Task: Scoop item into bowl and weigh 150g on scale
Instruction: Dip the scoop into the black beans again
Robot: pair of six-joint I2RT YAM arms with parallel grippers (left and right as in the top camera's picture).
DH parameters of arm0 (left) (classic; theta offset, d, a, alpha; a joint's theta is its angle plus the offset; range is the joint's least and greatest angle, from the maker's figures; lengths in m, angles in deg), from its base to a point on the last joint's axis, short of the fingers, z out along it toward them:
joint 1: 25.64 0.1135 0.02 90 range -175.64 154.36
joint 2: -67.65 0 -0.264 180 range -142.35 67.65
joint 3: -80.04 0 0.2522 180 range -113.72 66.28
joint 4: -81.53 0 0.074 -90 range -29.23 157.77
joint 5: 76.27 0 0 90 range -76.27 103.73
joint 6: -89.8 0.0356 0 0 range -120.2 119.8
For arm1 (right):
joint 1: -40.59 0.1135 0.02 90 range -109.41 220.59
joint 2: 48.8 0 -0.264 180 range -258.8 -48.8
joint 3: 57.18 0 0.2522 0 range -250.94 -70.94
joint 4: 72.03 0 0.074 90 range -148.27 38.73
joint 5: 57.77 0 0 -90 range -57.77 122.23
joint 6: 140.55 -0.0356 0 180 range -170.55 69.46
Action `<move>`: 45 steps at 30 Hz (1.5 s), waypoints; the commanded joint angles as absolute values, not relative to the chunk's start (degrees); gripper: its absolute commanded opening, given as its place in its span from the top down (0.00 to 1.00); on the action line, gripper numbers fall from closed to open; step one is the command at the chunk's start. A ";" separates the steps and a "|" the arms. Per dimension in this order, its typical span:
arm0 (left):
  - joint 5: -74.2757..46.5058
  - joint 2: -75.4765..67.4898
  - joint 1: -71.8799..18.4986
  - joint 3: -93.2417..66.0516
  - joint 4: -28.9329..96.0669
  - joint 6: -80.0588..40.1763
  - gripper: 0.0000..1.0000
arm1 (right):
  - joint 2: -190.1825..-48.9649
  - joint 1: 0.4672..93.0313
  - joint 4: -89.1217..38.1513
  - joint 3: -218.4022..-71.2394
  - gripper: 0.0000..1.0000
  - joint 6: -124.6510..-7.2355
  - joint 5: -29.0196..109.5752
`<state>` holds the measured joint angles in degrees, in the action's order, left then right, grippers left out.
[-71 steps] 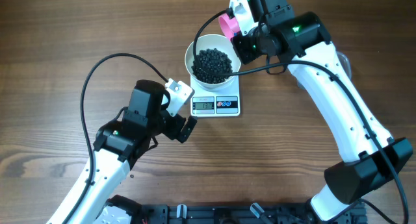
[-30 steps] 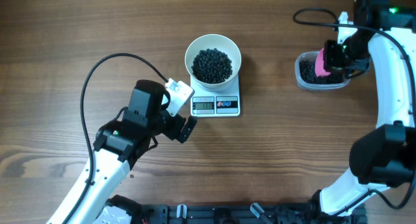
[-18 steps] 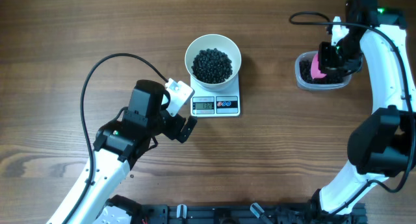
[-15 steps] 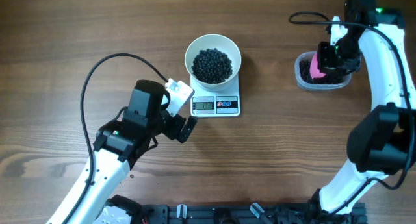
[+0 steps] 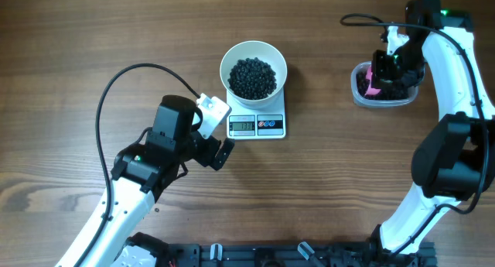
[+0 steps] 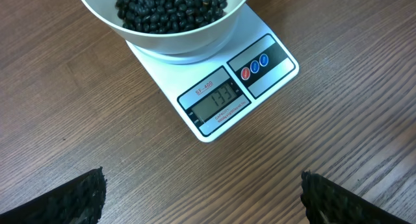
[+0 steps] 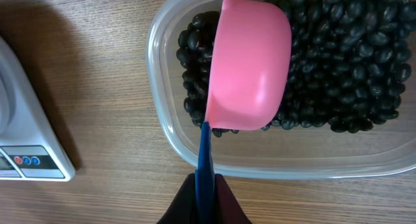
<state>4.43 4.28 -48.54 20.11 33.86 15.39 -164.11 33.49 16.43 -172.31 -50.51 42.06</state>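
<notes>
Scoop (image 7: 250, 62), pink, clamped in right pincer (image 7: 207, 185); left pincer (image 5: 220, 132) wide.
Ahead we note beans (image 7: 338, 74) in tub (image 7: 170, 143); an overfull load could overshoot the scale (image 5: 257, 125).

A brown wood-grain worktop (image 5: 116, 35) carries a clear plastic tub (image 7: 260, 160) with rounded corners, standing well apart toward the right edge. A pink scoop (image 7: 250, 68) sits tilted inside the tub at one end, its rounded back facing up. Its thin blue handle (image 7: 204, 165) crosses the tub's rim.
</notes>
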 commanded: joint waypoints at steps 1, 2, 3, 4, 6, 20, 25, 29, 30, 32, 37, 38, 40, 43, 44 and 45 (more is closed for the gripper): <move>4.17 4.10 -48.30 20.33 33.86 15.89 0.00 | -165.79 32.71 17.98 -171.85 0.96 -48.92 48.75; 4.17 4.10 -48.30 20.33 33.86 15.89 0.00 | -165.77 32.25 18.37 -171.87 0.96 -48.76 49.56; 4.17 4.10 -48.30 20.33 33.86 15.89 0.00 | -165.62 31.50 18.83 -171.87 0.96 -48.02 50.91; 4.17 4.10 -48.30 20.33 33.86 15.89 0.00 | -165.55 30.96 18.96 -171.87 0.96 -47.43 52.14; 4.17 4.10 -48.30 20.33 33.86 15.89 0.00 | -165.24 29.95 19.07 -171.87 0.96 -47.04 53.64; 4.17 4.10 -48.27 20.33 33.86 15.87 0.00 | -164.76 24.33 20.21 -171.87 0.96 -44.89 54.78; 4.17 4.10 -48.30 20.33 33.86 15.89 0.00 | -163.15 21.87 20.21 -171.87 0.95 -43.02 57.07; 4.17 4.10 -48.30 20.33 33.86 15.89 0.00 | -162.12 19.96 20.25 -171.87 0.96 -41.49 59.72; 4.17 4.10 -48.30 20.33 33.84 15.89 0.00 | -161.79 19.24 20.23 -171.87 0.96 -41.38 60.62; 4.17 4.10 -48.30 20.33 33.86 15.87 0.00 | -161.51 18.22 20.32 -171.87 0.96 -40.11 62.47; 4.19 4.10 -48.30 20.33 33.84 15.89 0.00 | -160.96 15.96 20.91 -171.87 0.96 -38.49 66.01; 4.17 4.10 -48.30 20.33 33.86 15.89 0.00 | -160.96 15.81 21.02 -171.87 0.96 -38.49 66.06; 4.17 4.10 -48.30 20.33 33.84 15.87 0.00 | -160.85 15.68 21.30 -171.87 0.96 -38.29 66.52; 4.17 4.10 -48.30 20.33 33.86 15.89 0.00 | -160.50 15.70 22.13 -171.87 0.96 -36.46 69.60; 4.17 4.10 -48.30 20.33 33.86 15.89 0.00 | -160.26 15.77 22.37 -171.87 0.96 -35.93 70.63; 4.17 4.10 -48.30 20.33 33.86 15.89 0.00 | -160.02 15.88 22.46 -171.87 0.96 -35.50 71.68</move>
